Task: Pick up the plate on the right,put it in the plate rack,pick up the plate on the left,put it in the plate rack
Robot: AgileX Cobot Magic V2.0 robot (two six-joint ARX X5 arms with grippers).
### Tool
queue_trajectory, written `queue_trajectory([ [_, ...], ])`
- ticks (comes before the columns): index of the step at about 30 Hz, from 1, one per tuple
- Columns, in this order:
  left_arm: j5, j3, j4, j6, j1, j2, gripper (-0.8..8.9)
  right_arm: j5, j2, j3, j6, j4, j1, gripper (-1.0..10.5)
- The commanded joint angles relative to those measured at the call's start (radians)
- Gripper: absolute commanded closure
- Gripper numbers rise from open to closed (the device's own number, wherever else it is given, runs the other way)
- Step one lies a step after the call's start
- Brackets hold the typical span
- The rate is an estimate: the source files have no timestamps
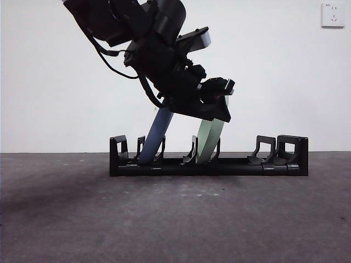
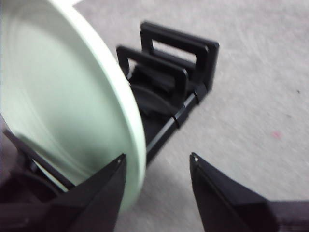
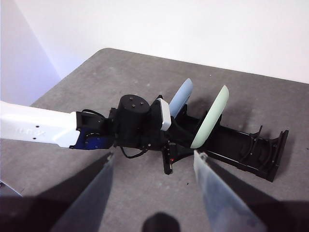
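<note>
The left claw (image 1: 219,98) is hovering at the green plate (image 1: 211,139), jaws apart around its rim; both plates (blue plate (image 1: 155,137) too) are leaning in the plate rack (image 1: 285,164). The right claw (image 3: 154,164) is waiting high, jaws spread.

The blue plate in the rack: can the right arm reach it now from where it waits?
Probably not directly. The left gripper and its arm hang over the rack, open beside the green plate and right next to the blue plate, while the right gripper waits high, open.

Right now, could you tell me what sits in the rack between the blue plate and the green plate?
Only a bare pair of rack prongs, between blue plate and green plate, front view.
</note>
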Motion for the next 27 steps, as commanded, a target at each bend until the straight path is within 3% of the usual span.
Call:
queue_trajectory([
  [1, 0.012, -0.001, -0.02, -0.021, -0.007, -0.038, 5.88, -0.003, -0.001, -0.006, 0.007, -0.023, 0.001, 6.6],
  [10, 0.012, -0.001, -0.202, -0.021, -0.006, -0.245, 5.88, -0.003, 0.0, -0.006, 0.007, -0.023, 0.001, 6.6],
  [17, 0.016, -0.001, -0.518, -0.022, -0.011, -0.473, 5.89, -0.004, 0.0, -0.031, 0.008, -0.023, 0.001, 6.6],
  [27, 0.032, -0.001, -0.842, -0.025, -0.011, -0.818, 5.93, -0.072, -0.024, -0.271, -0.018, -0.023, 0.001, 6.7],
])
